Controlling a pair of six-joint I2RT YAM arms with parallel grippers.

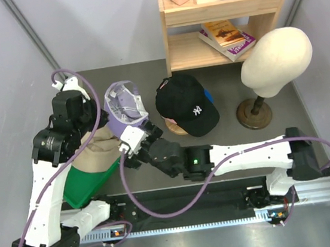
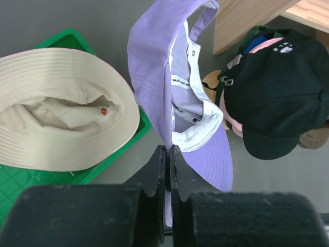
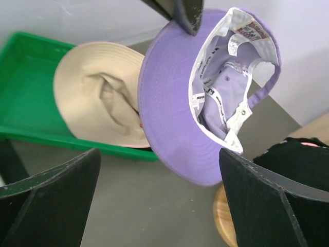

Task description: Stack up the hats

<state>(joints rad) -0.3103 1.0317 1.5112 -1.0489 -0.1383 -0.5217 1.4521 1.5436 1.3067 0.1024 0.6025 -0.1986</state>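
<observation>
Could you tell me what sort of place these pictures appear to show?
Probably a robot test cell staged like a small hat display: plain grey walls enclose a table with a wooden shelf of books, a cream mannequin head, and a black cap and lavender cap.

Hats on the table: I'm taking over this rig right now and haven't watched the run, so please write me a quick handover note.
Grippers: the left gripper is shut on the brim of the lavender cap, holding it off the table. The right gripper is open, facing that brim, holding nothing.
Hats: the black cap tops the pile on the wooden stand, with a pink cap and a blue cap showing under it. The beige bucket hat lies in the green tray.
Done: that pile.
Left: lavender cap onto the black cap, then probably the beige bucket hat.
</observation>
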